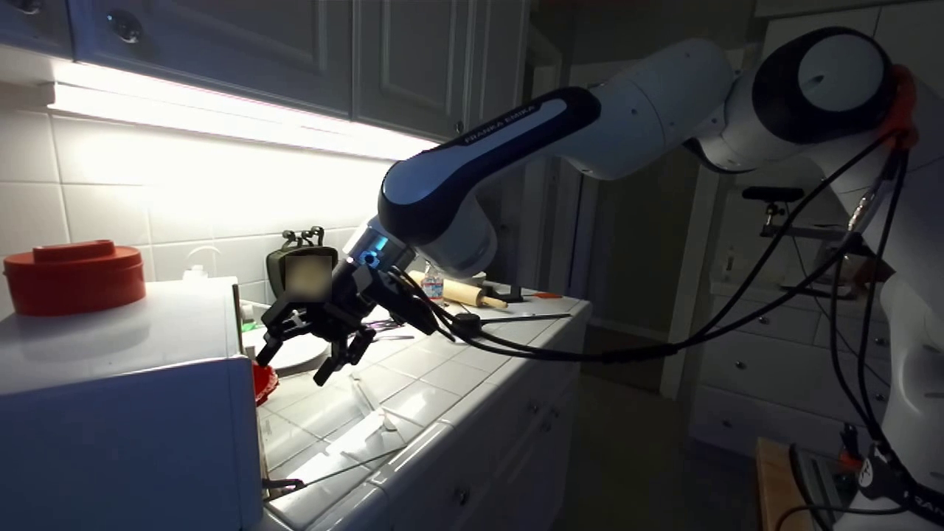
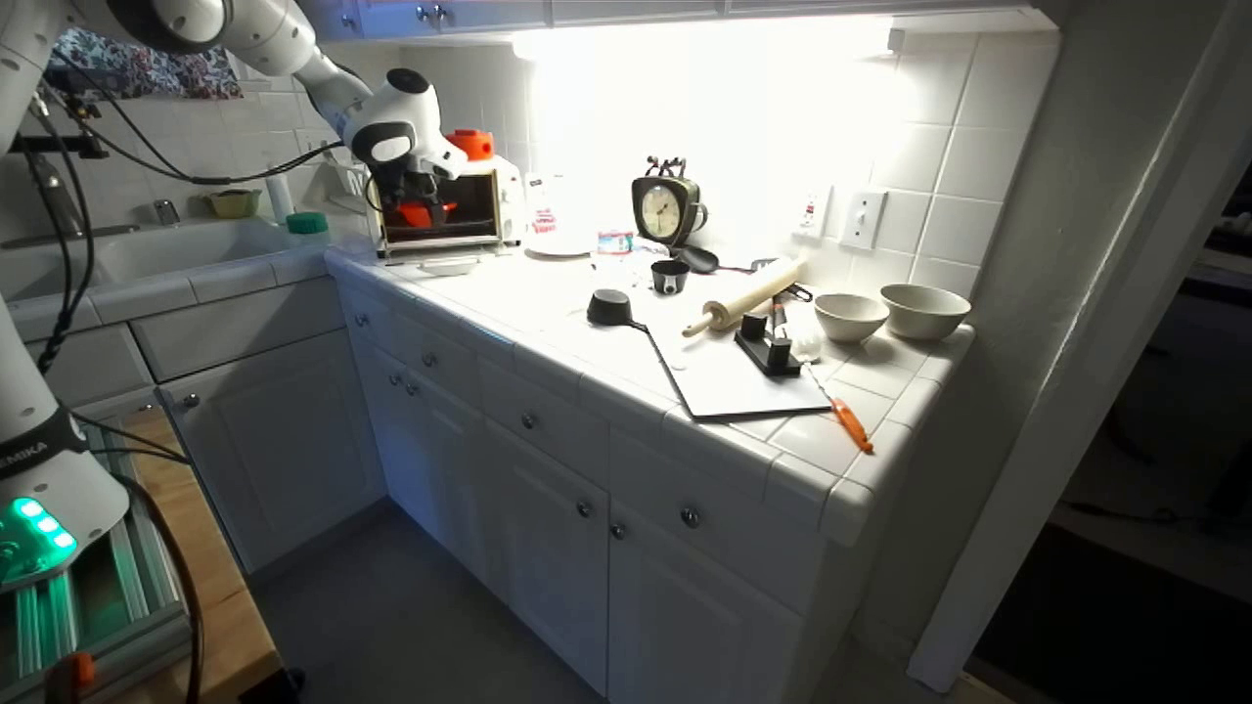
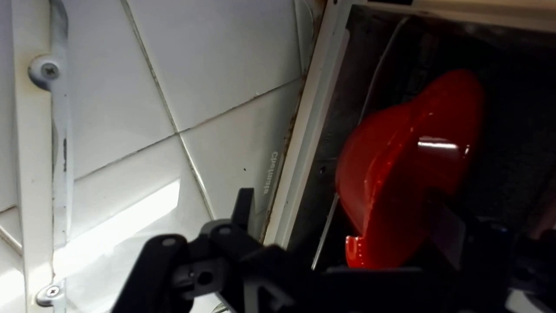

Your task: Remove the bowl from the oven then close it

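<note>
- Red oval lidded tub: in an exterior view, left of the black two-fingered claw and higher, standing on the flat top of the large pale white-grey boxy oven.
- The oven: left of and below the claw in that view; its glass door is folded down.
- Small shallow round glossy red bowl: at the oven's mouth, just below the claw. In the wrist view part of its wall shows between the fingers, and one finger stands in front of its hollow. Whether they touch it, I cannot tell.
- The claw itself: jaws wide apart at the oven's mouth, gripping nothing.
- White round plate: beyond the claw, partly hidden by it.
- Dark clock with a round dial: right of the claw in an exterior view.
- Small black cup: right of the claw, in front of the clock.
- Pale wooden rolling pin: right of the claw and well apart from it in both exterior views.
- Two pale round bowls: farther right of the claw, side by side.
</note>
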### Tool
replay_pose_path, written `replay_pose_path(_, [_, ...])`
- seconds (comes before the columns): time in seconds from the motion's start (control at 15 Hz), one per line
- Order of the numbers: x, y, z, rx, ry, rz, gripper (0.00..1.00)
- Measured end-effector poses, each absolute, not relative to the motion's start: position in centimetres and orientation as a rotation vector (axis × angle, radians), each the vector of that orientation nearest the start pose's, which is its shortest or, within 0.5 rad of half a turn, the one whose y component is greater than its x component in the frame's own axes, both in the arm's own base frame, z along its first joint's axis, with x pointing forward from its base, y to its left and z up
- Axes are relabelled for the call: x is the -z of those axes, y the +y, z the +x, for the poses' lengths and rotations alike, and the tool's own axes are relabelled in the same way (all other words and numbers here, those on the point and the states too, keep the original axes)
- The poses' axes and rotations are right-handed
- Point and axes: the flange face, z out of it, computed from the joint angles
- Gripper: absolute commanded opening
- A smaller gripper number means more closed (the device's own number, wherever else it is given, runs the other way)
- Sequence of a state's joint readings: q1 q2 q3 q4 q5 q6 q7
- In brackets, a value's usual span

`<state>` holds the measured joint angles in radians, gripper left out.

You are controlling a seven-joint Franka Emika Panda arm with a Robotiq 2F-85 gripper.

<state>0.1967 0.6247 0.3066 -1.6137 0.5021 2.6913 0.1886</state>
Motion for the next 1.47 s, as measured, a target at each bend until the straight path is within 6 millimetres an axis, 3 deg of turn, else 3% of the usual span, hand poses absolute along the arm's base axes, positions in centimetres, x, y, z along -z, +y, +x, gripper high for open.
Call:
replay_pose_path(0.13, [-32.1, 30.4, 66.6, 0.336, 0.241, -2.504, 0.63])
replay_pose_path(0.27, [-32.2, 30.5, 67.0, 0.341, 0.243, -2.498, 0.47])
replay_pose_path(0.33, [-32.2, 30.6, 67.1, 0.343, 0.243, -2.495, 0.48])
replay_pose_path(0.4, [-32.2, 30.6, 67.2, 0.346, 0.244, -2.492, 0.83])
replay_pose_path(0.53, [-32.2, 30.7, 67.4, 0.348, 0.244, -2.488, 0.81])
replay_pose_path(0.67, [-32.1, 30.7, 67.6, 0.348, 0.245, -2.486, 0.92])
replay_pose_path(0.73, [-32.0, 30.8, 67.6, 0.347, 0.245, -2.484, 0.71])
replay_pose_path(0.8, [-32.0, 30.9, 67.7, 0.346, 0.244, -2.483, 0.58])
replay_pose_path(1.33, [-31.5, 32.1, 67.5, 0.332, 0.23, -2.474, 0.02])
replay_pose_path(1.47, [-31.4, 32.3, 67.6, 0.331, 0.229, -2.472, 0.0])
